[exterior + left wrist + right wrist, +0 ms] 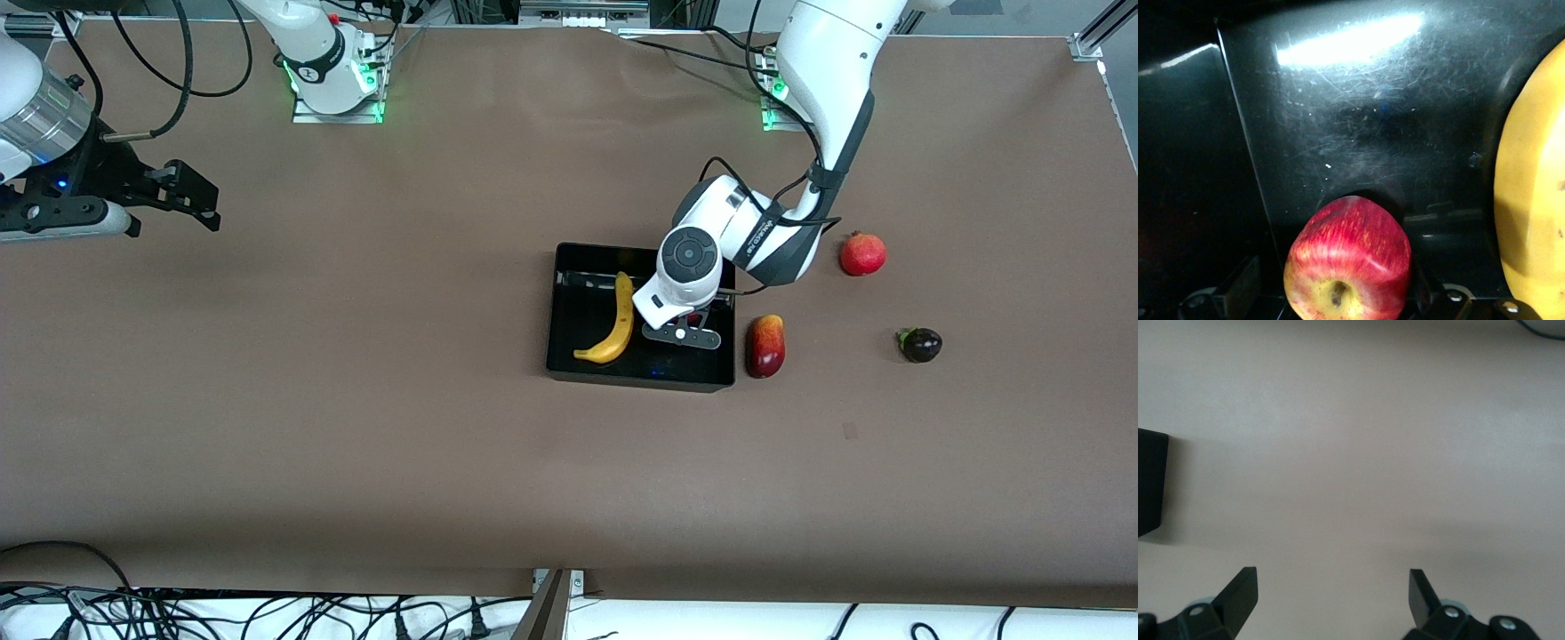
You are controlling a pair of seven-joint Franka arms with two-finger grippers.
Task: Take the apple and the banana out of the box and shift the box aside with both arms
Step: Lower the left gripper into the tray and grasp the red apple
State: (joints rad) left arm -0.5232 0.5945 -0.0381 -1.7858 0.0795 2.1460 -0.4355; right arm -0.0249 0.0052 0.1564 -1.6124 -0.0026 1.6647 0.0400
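The black box (640, 380) sits mid-table with the yellow banana (613, 324) lying in it. My left gripper (683, 327) is down inside the box beside the banana, mostly hidden under its own wrist. In the left wrist view the red apple (1348, 260) with yellow streaks rests on the box floor (1338, 120) between the open left gripper (1331, 297) fingers, and the banana (1531, 200) lies alongside. My right gripper (191, 200) hangs open over bare table at the right arm's end; the right gripper (1331, 587) has nothing between its fingers.
A red-and-yellow mango (765, 346) lies just outside the box toward the left arm's end. A red pomegranate (862, 253) and a small dark purple fruit (921, 344) lie farther toward that end. Brown table (356, 427) spreads around the box.
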